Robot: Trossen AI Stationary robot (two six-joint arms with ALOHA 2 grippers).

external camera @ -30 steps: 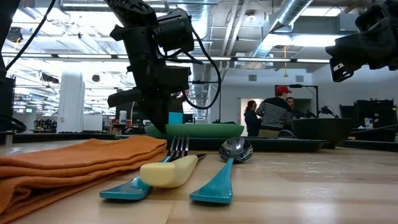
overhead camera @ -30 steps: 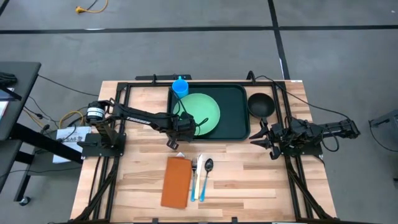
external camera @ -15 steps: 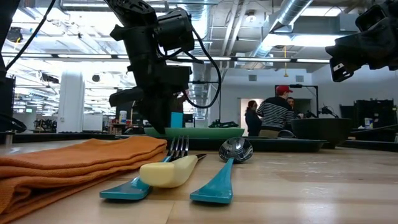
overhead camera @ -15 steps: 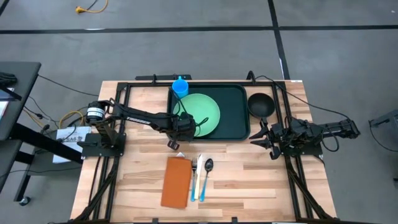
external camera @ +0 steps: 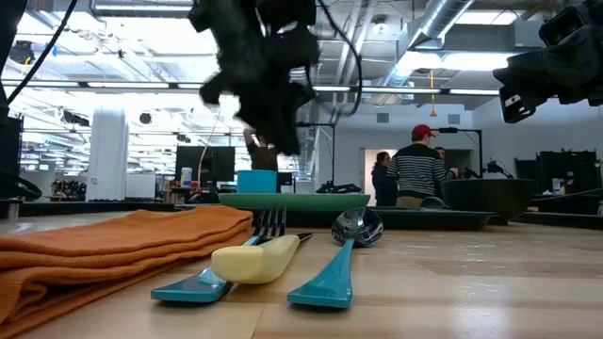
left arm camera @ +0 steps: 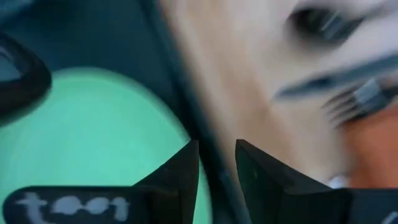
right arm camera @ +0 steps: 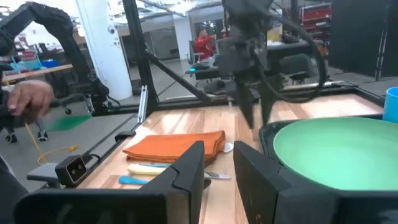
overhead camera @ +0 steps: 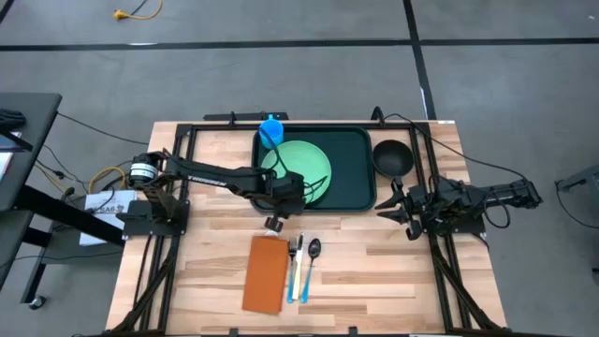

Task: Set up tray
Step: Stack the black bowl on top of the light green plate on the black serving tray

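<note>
Tray (overhead camera: 354,168): large dark green tray at the back centre of the desk (overhead camera: 374,271), already carrying the plate and cup.
Plate (overhead camera: 304,168): round light-green plate lying flat in the left part of the tray; its near-left edge sits under the left gripper.
Napkin (overhead camera: 266,273): orange cloth folded on the bare desk, well in front of the tray, not yet on it.
Bowl (overhead camera: 393,157): dark bowl on the desk just beside the tray's right rim, outside it.
Cup (overhead camera: 270,131): small blue cup at the tray's back left corner, near the plate.
Cutlery (overhead camera: 304,267): fork, knife and spoon lying side by side just right of the napkin.
Left gripper (left arm camera: 216,163): raised above the tray's front rim at the plate's edge; fingers slightly apart with nothing between them.
Right gripper (right arm camera: 217,163): waiting off the tray's right front corner; a narrow gap shows between its fingers and it holds nothing.
Risk, plate: the left gripper hangs close over the plate and rim; a low sideways move could likely catch either and shove the plate against the cup.
Risk, cup: a nudged plate may tip the cup.
Risk, cutlery: pieces lie tight together, so a narrow grasp could drag a neighbour or slip off thin handles.
Risk, napkin: soft cloth may unfold or snag the fork beside it.
</note>
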